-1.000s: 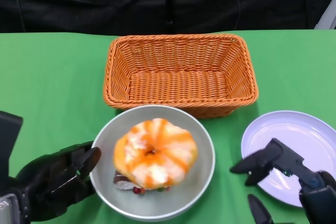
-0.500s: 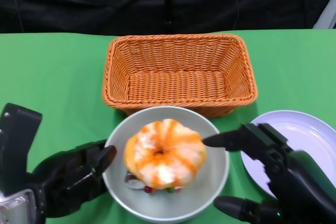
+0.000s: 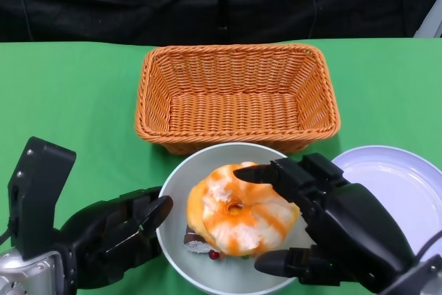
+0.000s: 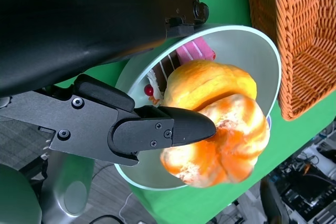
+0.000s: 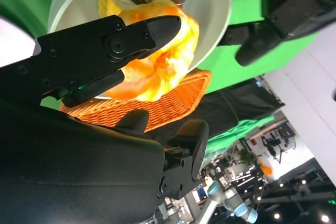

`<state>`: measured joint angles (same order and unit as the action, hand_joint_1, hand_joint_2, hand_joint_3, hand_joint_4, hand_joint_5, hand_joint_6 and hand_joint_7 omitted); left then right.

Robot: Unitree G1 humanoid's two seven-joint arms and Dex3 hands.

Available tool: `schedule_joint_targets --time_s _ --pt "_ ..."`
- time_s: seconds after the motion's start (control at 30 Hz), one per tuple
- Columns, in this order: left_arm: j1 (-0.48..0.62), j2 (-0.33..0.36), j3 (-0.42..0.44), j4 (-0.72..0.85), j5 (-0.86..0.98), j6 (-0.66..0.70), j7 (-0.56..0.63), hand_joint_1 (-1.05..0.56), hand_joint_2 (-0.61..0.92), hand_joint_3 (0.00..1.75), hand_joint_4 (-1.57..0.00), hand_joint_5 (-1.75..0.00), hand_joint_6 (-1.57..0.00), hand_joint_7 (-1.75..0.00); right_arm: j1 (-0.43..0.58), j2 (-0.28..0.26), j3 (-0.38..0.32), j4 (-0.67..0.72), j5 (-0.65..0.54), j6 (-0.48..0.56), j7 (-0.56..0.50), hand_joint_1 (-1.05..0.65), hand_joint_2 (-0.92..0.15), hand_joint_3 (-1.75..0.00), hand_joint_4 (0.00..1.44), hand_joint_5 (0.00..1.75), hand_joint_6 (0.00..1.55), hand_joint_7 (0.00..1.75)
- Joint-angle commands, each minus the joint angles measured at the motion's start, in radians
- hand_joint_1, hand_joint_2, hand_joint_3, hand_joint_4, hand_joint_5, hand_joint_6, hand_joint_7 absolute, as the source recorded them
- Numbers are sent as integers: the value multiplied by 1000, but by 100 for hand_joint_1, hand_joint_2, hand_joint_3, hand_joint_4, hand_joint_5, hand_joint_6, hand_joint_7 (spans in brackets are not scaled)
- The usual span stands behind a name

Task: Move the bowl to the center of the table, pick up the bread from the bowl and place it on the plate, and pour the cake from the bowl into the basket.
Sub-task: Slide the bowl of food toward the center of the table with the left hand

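The grey bowl (image 3: pixel 181 191) sits just in front of the orange wicker basket (image 3: pixel 235 94). An orange-striped ring of bread (image 3: pixel 238 215) fills it, with a piece of cake (image 3: pixel 199 242) tucked under the bread's near left side. My left hand (image 3: pixel 114 240) rests open against the bowl's left rim (image 4: pixel 262 51); in the left wrist view one finger (image 4: pixel 163 128) lies across the bowl in front of the bread (image 4: pixel 220 119). My right hand (image 3: pixel 331 229) is spread around the bread, one finger over its top and the thumb by its near side. The white plate (image 3: pixel 394 184) lies to the right.
The basket is empty and stands directly behind the bowl, its near wall almost touching the rim. The plate holds nothing; my right forearm overlaps its near left part. Green cloth covers the table, with a black curtain behind the far edge.
The bowl has slid to the right with my left hand on it. My right hand has come in from beside the plate and now reaches over the bread.
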<state>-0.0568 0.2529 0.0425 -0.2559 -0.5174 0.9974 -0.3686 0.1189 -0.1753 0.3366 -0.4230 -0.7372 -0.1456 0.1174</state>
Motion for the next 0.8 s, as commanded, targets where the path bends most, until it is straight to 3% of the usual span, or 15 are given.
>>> schedule_joint_targets --time_s 0.03,0.2,0.57,0.6,0.63,0.67,0.73,0.77,0.8 --pt "4 0 0 -12 -6 -1 0 -73 92 40 0 0 -3 -1 -33 -15 10 53 -42 -10 -39 -59 -87 -2 0 67 0 58" --pt "10 6 -21 -17 17 -25 1 -72 92 41 -2 -1 -4 -1 -71 -25 29 131 -104 -8 -80 -66 -91 -2 0 54 0 46" --pt "11 9 -24 -16 15 -31 2 -72 92 42 -2 -1 -4 -1 -74 -29 34 136 -106 -6 -91 -66 -92 -1 0 52 0 45" --pt "25 61 -67 -61 94 -105 9 -72 92 42 -2 -1 -4 -1 -100 -41 48 208 -135 4 -90 -66 -92 -1 0 52 0 45" --pt "40 102 -95 -99 156 -173 8 -67 92 45 -13 -7 -12 -4 -122 -53 58 284 -149 -5 -106 -67 -91 -1 0 58 7 40" --pt "52 128 -113 -125 201 -223 6 -62 92 47 -20 -11 -17 -6 -140 -61 65 342 -155 -17 -124 -54 -87 0 14 66 24 33" --pt "67 138 -123 -139 236 -268 2 -60 92 48 -24 -13 -19 -7 -157 -65 67 402 -142 -49 -171 -43 -85 0 27 66 40 23" --pt "71 135 -125 -139 241 -277 4 -59 92 46 -25 -14 -21 -7 -161 -62 65 416 -129 -63 -193 -26 -85 -1 50 87 60 24" --pt "75 134 -126 -139 245 -284 5 -58 92 46 -25 -14 -21 -7 -164 -61 64 426 -120 -72 -209 -18 -84 -1 57 102 69 23"
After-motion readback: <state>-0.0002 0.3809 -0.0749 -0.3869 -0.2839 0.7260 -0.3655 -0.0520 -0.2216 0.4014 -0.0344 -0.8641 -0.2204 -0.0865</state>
